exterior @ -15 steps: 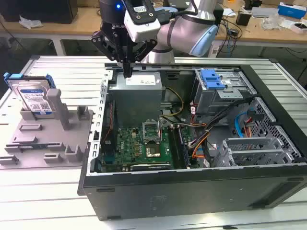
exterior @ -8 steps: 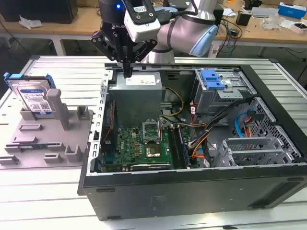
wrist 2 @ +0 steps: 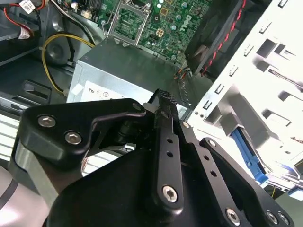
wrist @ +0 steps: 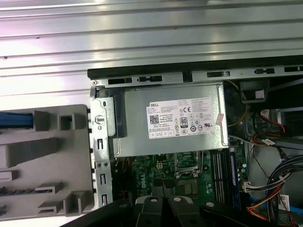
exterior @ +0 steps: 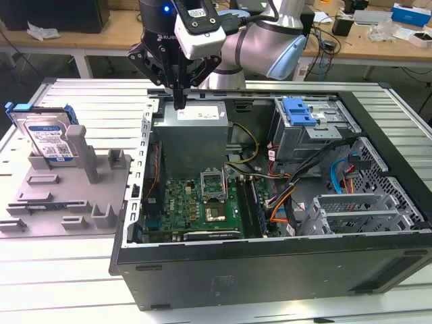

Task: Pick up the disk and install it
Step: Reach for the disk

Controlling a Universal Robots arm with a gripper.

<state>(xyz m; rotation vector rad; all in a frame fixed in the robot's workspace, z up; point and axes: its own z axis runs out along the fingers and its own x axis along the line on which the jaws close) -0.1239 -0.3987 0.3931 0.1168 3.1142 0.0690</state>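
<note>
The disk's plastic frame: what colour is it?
Bright blue; the disk stands in the grey rack, best seen in the exterior view.

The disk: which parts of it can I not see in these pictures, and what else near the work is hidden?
- Exterior view: the disk stands in the grey holder, whose posts hide its lower edge; its back face is turned away.
- Exterior view: the inside of the drive cage is hidden by its own walls and the blue latch.
- Second wrist view: the gripper covers much of the power supply.
</note>
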